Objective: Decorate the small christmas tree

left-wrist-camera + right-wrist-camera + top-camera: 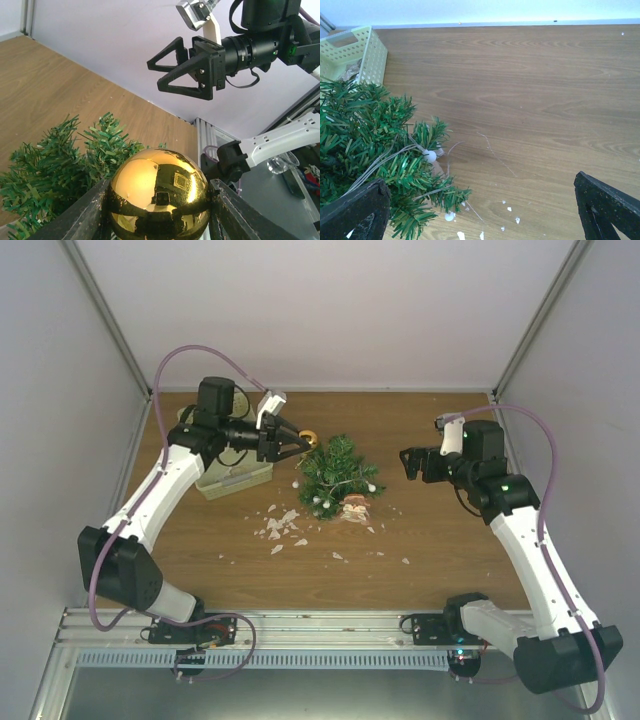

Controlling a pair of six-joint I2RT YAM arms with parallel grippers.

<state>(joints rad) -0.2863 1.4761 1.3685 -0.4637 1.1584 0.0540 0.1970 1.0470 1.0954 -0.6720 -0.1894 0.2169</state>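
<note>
The small christmas tree (338, 475) stands mid-table, dark green, with a brownish pot base (355, 505) and a string of white beads (430, 156) over its branches. My left gripper (300, 445) is shut on a shiny gold ball ornament (309, 439) right at the tree's upper left edge. In the left wrist view the gold ball (159, 192) fills the gap between the fingers (80, 217), with the tree's branches (60, 165) just behind it. My right gripper (408, 462) hovers open to the right of the tree, nothing between its fingers (605, 200). The tree (365, 145) lies at its left.
A pale yellow-green basket (235, 478) sits left of the tree, under the left arm; it also shows in the right wrist view as the basket (355, 55). White flakes (280, 525) are scattered on the wood in front of the tree. Grey walls close in the table.
</note>
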